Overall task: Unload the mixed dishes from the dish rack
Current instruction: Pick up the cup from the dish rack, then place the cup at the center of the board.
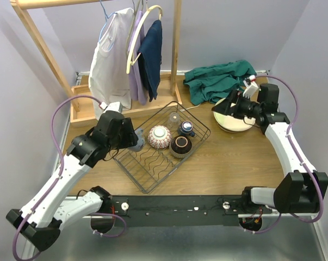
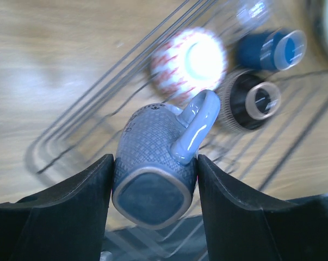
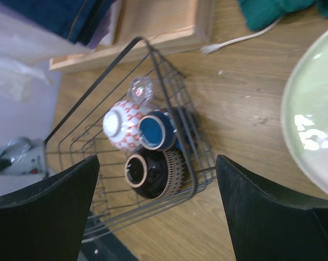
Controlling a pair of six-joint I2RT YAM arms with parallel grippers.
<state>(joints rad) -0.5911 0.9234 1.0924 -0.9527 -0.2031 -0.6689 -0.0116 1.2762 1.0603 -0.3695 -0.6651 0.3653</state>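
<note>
The black wire dish rack (image 1: pixel 153 168) stands mid-table. At its far end lie a red-and-white patterned bowl (image 1: pixel 159 136), a dark ribbed bowl (image 1: pixel 181 145), a dark blue cup (image 1: pixel 186 128) and a clear glass (image 1: pixel 173 117). My left gripper (image 1: pixel 132 139) is shut on a grey textured mug (image 2: pixel 153 141) and holds it over the rack's left rim. Cream plates (image 1: pixel 233 124) are stacked on the table at the right. My right gripper (image 1: pixel 230 106) hangs open and empty over them. The right wrist view shows the plate (image 3: pixel 316 119) and the rack (image 3: pixel 192 163).
A wooden clothes rack (image 1: pixel 41 43) with hanging garments (image 1: pixel 112 57) stands at the back left, its base (image 1: pixel 82 111) just behind the dish rack. A green cloth (image 1: pixel 218 79) lies at the back right. A white cable (image 3: pixel 234 41) runs beside it.
</note>
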